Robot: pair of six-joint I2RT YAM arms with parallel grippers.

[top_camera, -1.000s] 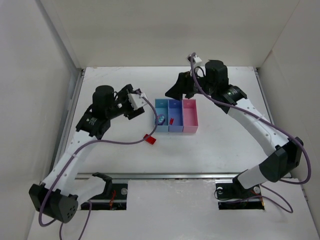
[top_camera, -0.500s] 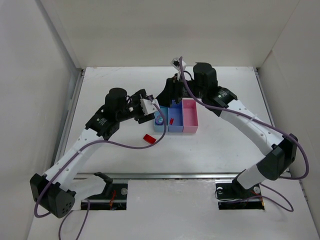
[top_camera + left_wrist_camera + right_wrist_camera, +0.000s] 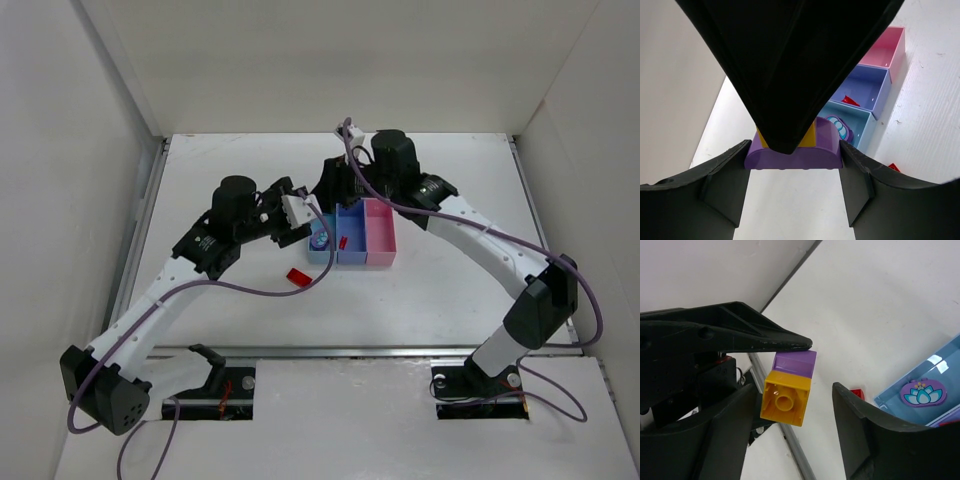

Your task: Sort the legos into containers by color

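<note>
My left gripper (image 3: 794, 150) is shut on a purple brick (image 3: 795, 156) with an orange-yellow brick (image 3: 786, 397) stuck to it, held above the table just left of the containers. My right gripper (image 3: 795, 390) stands open around the yellow brick, with a clear gap on its right side. One of its black fingers (image 3: 785, 75) fills the top of the left wrist view. The light blue bin (image 3: 862, 125) holds a lilac lotus disc (image 3: 840, 127). A small red brick (image 3: 850, 101) lies in the blue-violet bin (image 3: 865, 87). The pink bin (image 3: 885, 47) shows nothing inside.
Another red brick (image 3: 297, 276) lies on the table in front of the bins. Both arms meet over the bins' left end (image 3: 322, 250). White walls close the table at the left, back and right. A metal rail runs along the near edge.
The left gripper carried its bricks right to the bins, then held still. The right arm swung left and down until its fingers flank the yellow brick, and its jaws narrowed slightly.
</note>
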